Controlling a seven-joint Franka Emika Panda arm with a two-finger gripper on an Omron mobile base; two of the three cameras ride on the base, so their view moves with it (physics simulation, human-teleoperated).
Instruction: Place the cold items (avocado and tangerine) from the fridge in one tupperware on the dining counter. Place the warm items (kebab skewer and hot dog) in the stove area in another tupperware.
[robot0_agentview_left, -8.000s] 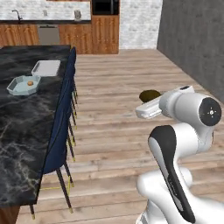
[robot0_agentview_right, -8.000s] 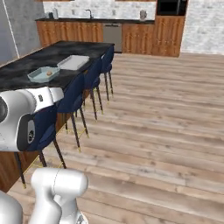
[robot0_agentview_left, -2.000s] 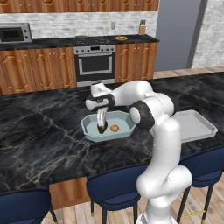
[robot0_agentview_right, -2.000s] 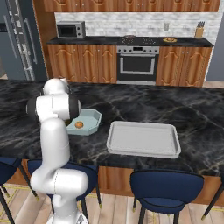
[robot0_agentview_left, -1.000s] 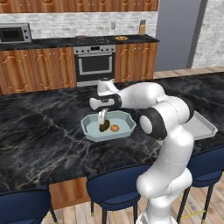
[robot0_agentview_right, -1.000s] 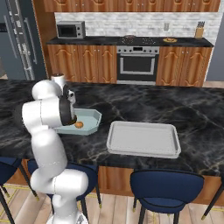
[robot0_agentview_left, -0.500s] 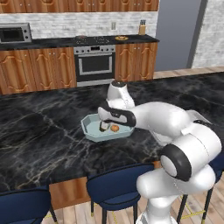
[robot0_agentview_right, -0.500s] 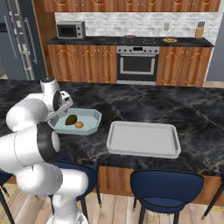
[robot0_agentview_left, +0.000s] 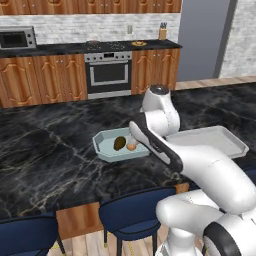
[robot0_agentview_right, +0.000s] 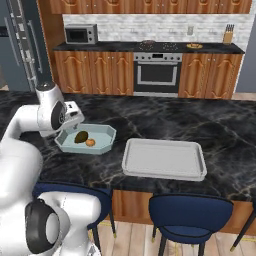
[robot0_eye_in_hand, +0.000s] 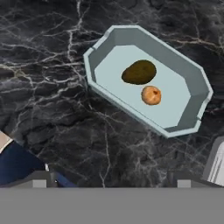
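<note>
On the black marble dining counter (robot0_agentview_left: 45, 155), toward its left part, sits a pale blue tupperware (robot0_agentview_left: 107, 150) with angled corners. Inside it lie a dark avocado (robot0_agentview_left: 119, 143) and, just beside it, an orange tangerine (robot0_agentview_left: 131, 146), close together but apart in the hand view. Over the tub's right edge the white arm (robot0_agentview_left: 200, 165) folds back from the base, its upper link sloping down toward the tub and its wrist joint raised above the counter. The gripper (robot0_eye_in_hand: 112, 177) is lifted off the tub, jaws spread wide and holding nothing. Right of the tub lies a second, flat grey tupperware (robot0_agentview_right: 164, 158). Behind the counter stands the stove (robot0_agentview_left: 106, 72).
</note>
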